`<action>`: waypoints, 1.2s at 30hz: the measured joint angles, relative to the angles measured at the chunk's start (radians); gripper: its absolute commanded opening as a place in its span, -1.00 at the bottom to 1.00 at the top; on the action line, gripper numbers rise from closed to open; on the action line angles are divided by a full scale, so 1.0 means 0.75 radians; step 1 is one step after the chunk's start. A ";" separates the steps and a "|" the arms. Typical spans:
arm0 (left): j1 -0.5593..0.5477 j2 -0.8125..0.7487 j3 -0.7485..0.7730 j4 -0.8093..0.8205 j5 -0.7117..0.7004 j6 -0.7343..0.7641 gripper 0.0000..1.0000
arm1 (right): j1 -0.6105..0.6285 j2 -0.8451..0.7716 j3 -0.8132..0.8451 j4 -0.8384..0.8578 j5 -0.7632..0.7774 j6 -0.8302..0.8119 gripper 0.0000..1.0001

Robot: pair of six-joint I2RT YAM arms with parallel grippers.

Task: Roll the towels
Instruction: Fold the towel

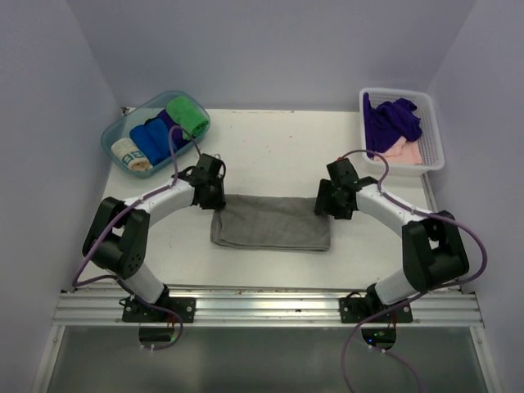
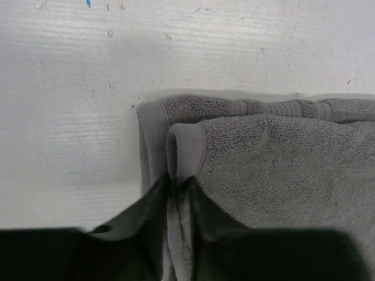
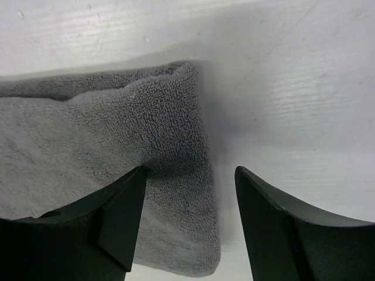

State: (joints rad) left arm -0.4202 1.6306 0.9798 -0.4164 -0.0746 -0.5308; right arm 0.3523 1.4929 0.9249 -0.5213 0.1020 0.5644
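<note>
Purple towel (image 1: 393, 119) in white basket (image 1: 434, 139)

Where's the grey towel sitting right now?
Top view: the grey towel lies flat in the middle of the table; the left gripper pinches its left-end hem, and the open right gripper hangs over its right end.

No text, label, brand, number or sign can be read on the grey towel (image 1: 270, 223) between the left gripper (image 1: 215, 203) and the right gripper (image 1: 325, 208), or on the table (image 1: 270, 155) around them.
</note>
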 measured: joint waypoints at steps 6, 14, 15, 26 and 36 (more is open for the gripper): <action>0.010 0.000 -0.002 -0.011 0.005 -0.005 0.51 | 0.001 0.087 -0.082 0.075 -0.108 -0.001 0.18; 0.010 0.001 -0.064 0.010 0.046 -0.014 0.16 | 0.002 0.096 -0.110 0.153 -0.158 0.002 -0.59; 0.010 0.009 -0.070 0.018 0.054 -0.015 0.04 | 0.002 0.096 -0.110 0.158 -0.159 0.006 -0.72; -0.018 0.036 -0.114 0.165 0.230 -0.077 -0.79 | -0.073 0.016 -0.120 0.122 -0.094 0.003 -0.89; -0.048 0.030 -0.098 0.142 0.240 -0.065 0.35 | -0.138 -0.072 -0.105 -0.031 -0.018 -0.102 0.24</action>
State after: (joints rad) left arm -0.4561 1.6527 0.9066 -0.3099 0.1055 -0.5797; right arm 0.2489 1.4387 0.8463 -0.5442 0.0883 0.4877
